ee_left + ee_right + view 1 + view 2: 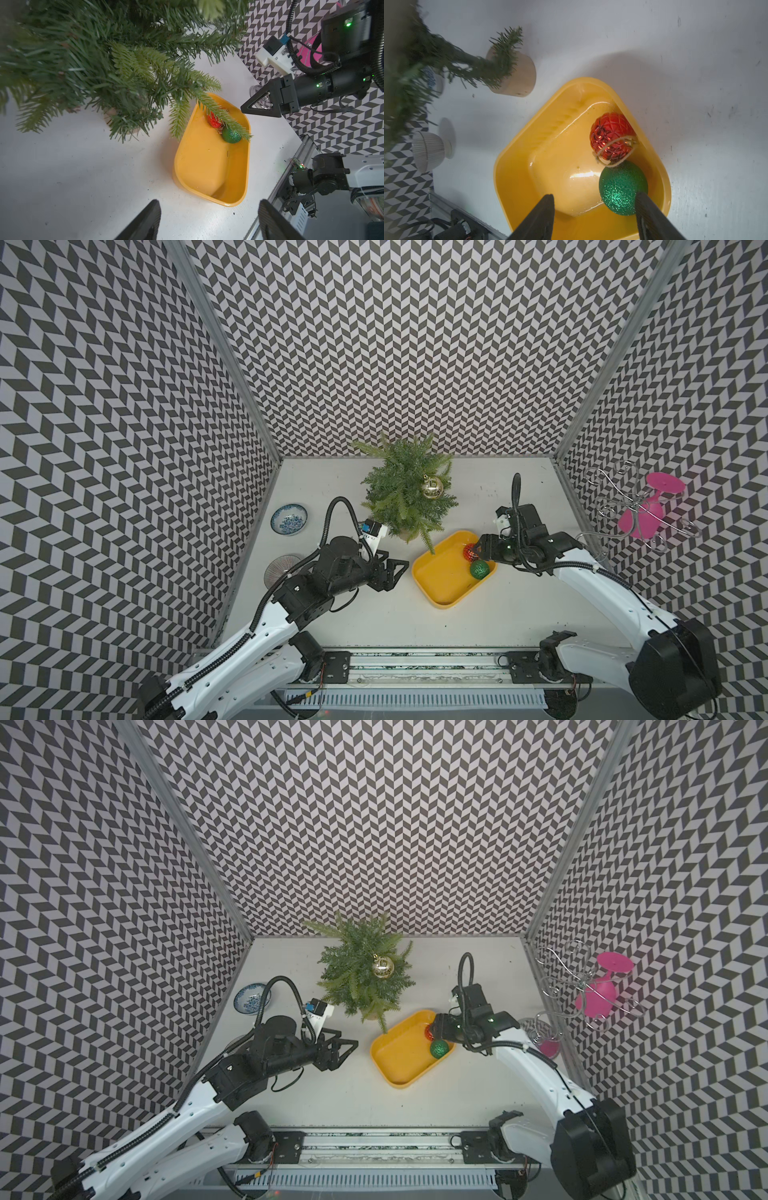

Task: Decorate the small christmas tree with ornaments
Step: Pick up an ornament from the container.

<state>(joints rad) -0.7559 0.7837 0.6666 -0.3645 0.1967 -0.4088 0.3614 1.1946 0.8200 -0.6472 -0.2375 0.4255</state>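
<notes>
Over the tray [519, 149], only the right wrist view shows the right pincer [595, 195] open.

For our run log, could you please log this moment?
gold bauble: on tree; red bauble, green bauble: in tray; right claw: open over tray; left claw: open

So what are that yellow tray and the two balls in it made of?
Yellow tray: probably plastic, smooth and glossy, going by its sharp highlights and moulded rounded corners. Red ball: shiny, faceted, mirror-like; plastic or glass, hard to say. Green ball: coated in glitter, sparkling grains all over; core hidden.
</notes>
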